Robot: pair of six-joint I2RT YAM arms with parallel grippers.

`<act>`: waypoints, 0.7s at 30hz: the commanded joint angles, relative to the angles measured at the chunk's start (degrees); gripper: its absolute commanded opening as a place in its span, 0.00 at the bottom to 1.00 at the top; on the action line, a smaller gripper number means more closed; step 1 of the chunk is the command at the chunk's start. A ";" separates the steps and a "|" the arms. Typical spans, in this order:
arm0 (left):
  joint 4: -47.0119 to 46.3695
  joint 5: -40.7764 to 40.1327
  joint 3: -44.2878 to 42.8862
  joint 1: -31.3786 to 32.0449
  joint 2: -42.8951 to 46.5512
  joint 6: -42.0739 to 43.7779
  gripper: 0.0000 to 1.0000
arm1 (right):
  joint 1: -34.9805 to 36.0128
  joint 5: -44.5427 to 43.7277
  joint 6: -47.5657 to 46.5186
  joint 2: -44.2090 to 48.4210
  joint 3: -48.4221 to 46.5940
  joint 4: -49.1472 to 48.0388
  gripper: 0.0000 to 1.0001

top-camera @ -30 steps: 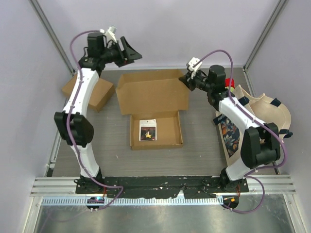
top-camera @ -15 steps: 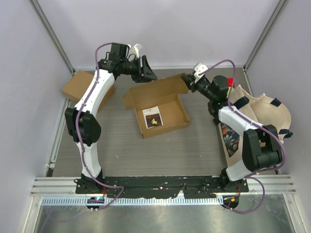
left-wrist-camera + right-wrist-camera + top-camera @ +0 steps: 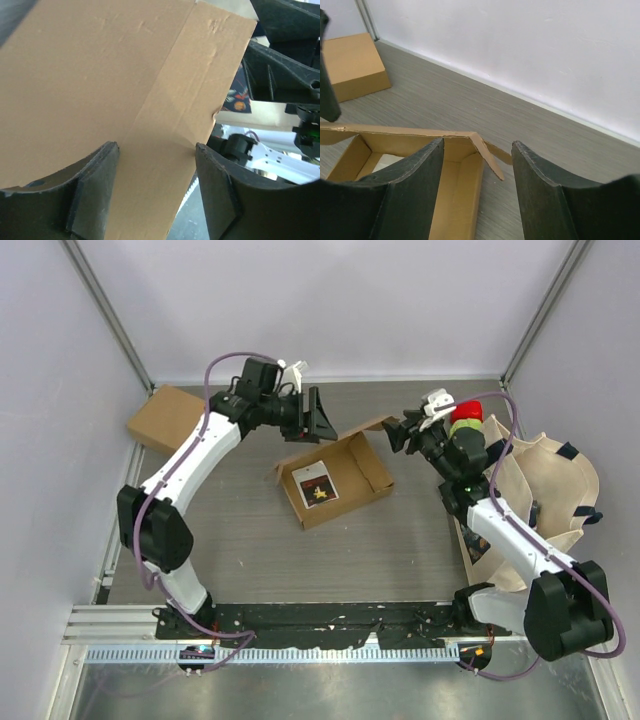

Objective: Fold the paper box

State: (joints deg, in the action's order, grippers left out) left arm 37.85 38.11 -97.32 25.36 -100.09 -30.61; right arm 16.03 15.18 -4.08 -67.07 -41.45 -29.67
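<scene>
The paper box [image 3: 365, 465] sits skewed in the middle of the bench [image 3: 250, 560], its lid [image 3: 125, 100] half raised. The left gripper [image 3: 318, 418] is spread behind the lid. The right gripper [image 3: 400, 435], spread and empty, hovers beside the far right corner. An unbraced push could skid the box instead of closing it.

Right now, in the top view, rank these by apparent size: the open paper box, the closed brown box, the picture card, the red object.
1. open paper box
2. closed brown box, partly behind the left arm
3. picture card
4. red object, partly hidden by the right arm, so unsure against the card
</scene>
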 commanded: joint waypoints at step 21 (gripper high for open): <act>-40.73 -26.33 55.57 -8.14 44.30 -0.77 0.91 | 0.14 2.13 -0.49 -22.57 -29.20 19.89 0.64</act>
State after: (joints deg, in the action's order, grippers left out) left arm 10.17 12.97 -44.01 17.15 -53.41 -30.06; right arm 16.03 14.92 -3.64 -87.24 -63.05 -16.05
